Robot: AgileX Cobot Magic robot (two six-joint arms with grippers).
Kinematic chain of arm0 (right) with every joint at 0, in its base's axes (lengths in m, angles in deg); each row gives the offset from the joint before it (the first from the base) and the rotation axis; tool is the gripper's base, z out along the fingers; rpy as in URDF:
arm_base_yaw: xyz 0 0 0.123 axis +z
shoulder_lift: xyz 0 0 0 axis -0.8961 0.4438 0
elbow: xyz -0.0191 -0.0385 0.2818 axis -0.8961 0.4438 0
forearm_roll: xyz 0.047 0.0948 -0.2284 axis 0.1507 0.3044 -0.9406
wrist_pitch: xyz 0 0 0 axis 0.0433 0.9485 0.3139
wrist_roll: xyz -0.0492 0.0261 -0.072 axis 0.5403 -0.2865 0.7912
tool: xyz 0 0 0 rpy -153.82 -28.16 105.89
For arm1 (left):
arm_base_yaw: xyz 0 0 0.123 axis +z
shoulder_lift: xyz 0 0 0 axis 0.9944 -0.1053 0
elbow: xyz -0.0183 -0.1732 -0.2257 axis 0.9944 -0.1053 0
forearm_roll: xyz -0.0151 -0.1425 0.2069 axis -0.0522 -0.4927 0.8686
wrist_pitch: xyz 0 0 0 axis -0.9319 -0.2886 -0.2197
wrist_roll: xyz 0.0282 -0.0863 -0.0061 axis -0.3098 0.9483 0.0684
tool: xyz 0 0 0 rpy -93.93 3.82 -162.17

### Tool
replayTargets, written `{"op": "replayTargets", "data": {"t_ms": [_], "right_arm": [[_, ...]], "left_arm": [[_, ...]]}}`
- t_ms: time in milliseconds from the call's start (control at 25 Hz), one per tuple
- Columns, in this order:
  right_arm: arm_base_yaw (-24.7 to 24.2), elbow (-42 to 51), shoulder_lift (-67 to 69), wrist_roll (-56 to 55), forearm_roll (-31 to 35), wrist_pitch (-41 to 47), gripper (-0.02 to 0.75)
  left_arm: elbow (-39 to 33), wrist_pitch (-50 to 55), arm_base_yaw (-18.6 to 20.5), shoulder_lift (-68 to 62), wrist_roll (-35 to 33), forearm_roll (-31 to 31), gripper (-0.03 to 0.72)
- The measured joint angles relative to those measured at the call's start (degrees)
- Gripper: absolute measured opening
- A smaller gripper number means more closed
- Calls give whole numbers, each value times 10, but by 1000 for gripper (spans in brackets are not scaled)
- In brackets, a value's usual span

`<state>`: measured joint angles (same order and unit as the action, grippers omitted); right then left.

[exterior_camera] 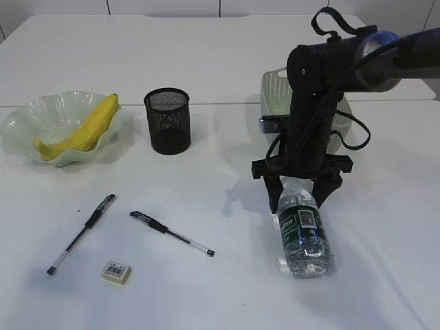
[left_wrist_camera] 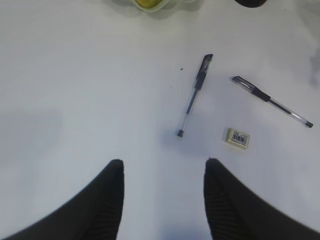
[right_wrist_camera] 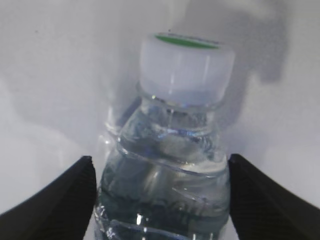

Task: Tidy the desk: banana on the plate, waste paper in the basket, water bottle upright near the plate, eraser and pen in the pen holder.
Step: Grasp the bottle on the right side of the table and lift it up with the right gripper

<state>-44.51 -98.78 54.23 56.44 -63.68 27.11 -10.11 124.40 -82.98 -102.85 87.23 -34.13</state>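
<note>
White surface (exterior_camera: 206,289) with the pen holder (exterior_camera: 168,120) as landmark. Exterior view: white basket (exterior_camera: 275,89) to its right, plate (exterior_camera: 27,124) with banana (exterior_camera: 89,127) to its left. Right hand (exterior_camera: 301,196), fingers spread wide, straddles the neck of the lying water bottle (exterior_camera: 304,234) in front of the basket; the right wrist view alone shows its white cap (right_wrist_camera: 185,62) and both fingers apart from the plastic. Left hand (left_wrist_camera: 162,200), seen only in the left wrist view, moderately open, empty, above the surface. Two pens (exterior_camera: 81,232) (exterior_camera: 172,234) and the eraser (exterior_camera: 116,271) lie in front of the holder.
</note>
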Motion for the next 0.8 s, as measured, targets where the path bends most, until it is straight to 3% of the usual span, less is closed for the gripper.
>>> {"op": "replayTargets", "data": {"t_ms": [200,560,800], "right_arm": [[0,0,2,0,0,-5,585],[0,0,2,0,-3,-6,404],[0,-1,2,20,-3,-6,384]], "left_arm": [[0,0,0,0,0,0,370],[0,0,0,0,0,0,370],[0,-1,0,0,0,0,371]]}}
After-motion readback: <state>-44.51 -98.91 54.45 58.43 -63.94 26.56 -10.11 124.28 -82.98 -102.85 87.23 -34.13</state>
